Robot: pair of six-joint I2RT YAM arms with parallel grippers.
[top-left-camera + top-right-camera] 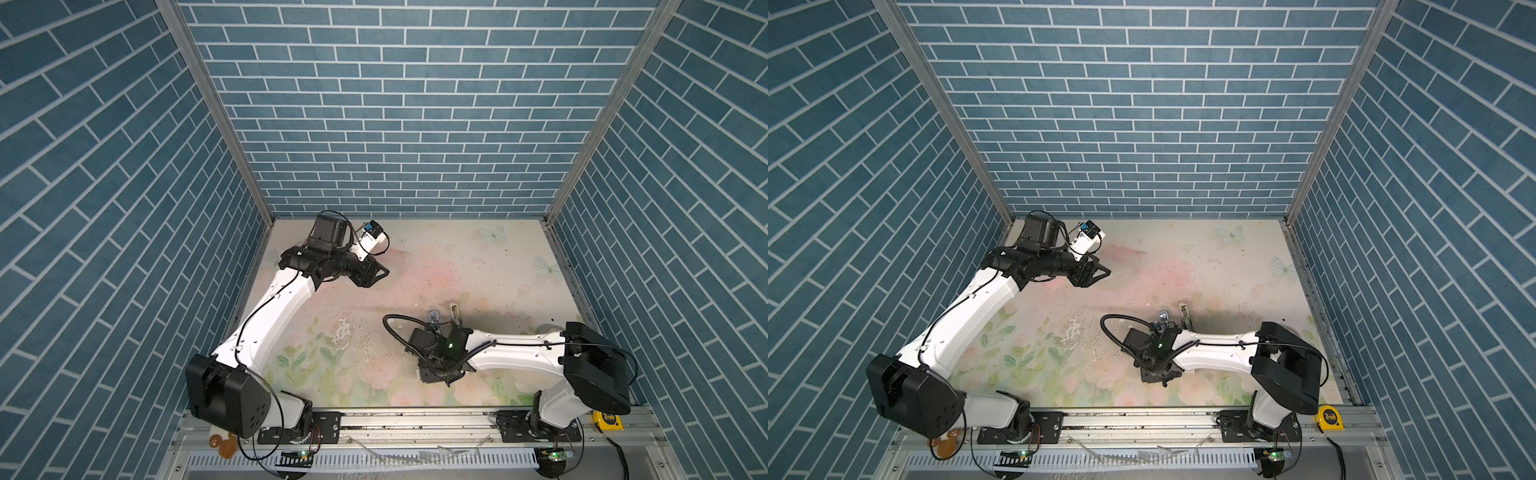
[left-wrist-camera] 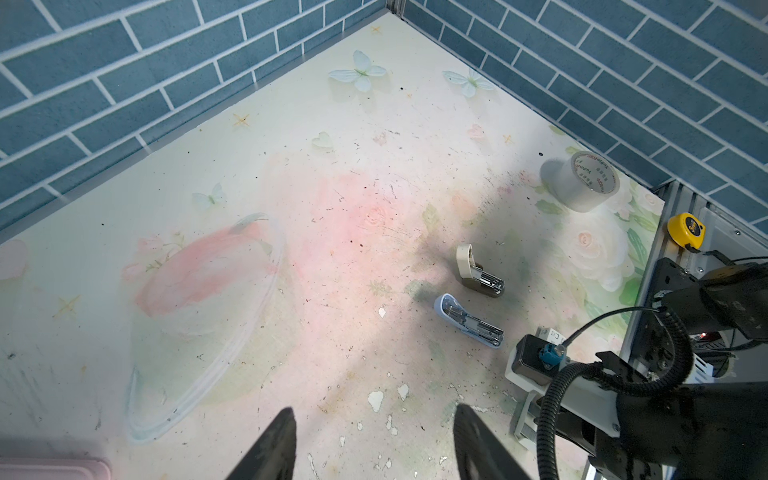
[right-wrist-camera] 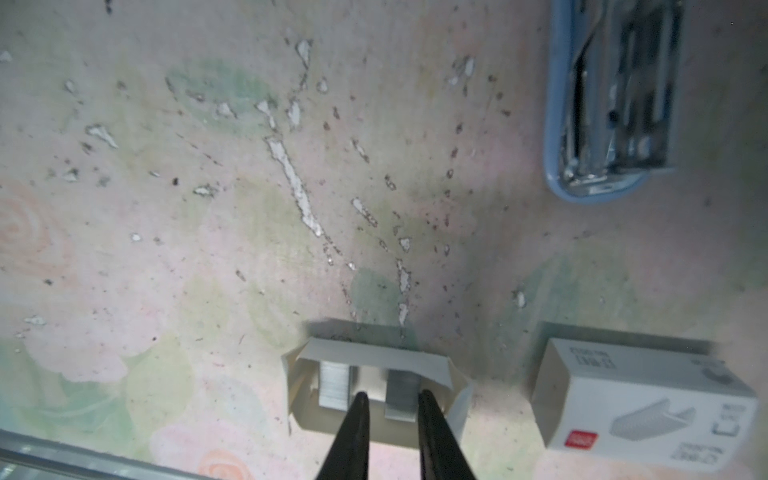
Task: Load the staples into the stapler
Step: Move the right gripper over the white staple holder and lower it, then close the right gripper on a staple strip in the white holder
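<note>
Right gripper [image 3: 392,397] is down low over the tray [image 3: 374,358], and its wrist view gives the close look: two strips of staples [image 3: 332,384] lie side by side in that little white card tray, with bare card between them. The black fingertips [image 3: 360,405] stand a little apart, straddling the strip nearer the sleeve [image 3: 640,399]. Bare tray shows between that strip and one finger, so nothing is clamped; whether the tips touch the tray I can't tell. The sleeve, white with a red mark, lies just beside the tray but apart from it. Beyond them the blue stapler [image 3: 611,104] lies flipped open, metal channel showing. In the left wrist view, a cream stapler [image 2: 478,270] lies near the blue one on the table [image 2: 332,187], both hinged open, not touching. In both top views the right arm hides the tray, and only the staplers' far ends peek out past the wrist. Left gripper [image 2: 372,409] hangs above the table near its middle, well apart from all that, fingers spread wide with nothing between them. A grey tape roll [image 2: 582,183] stands by the right wall, and a yellow tape measure [image 2: 685,228] sits on the rail near it.
</note>
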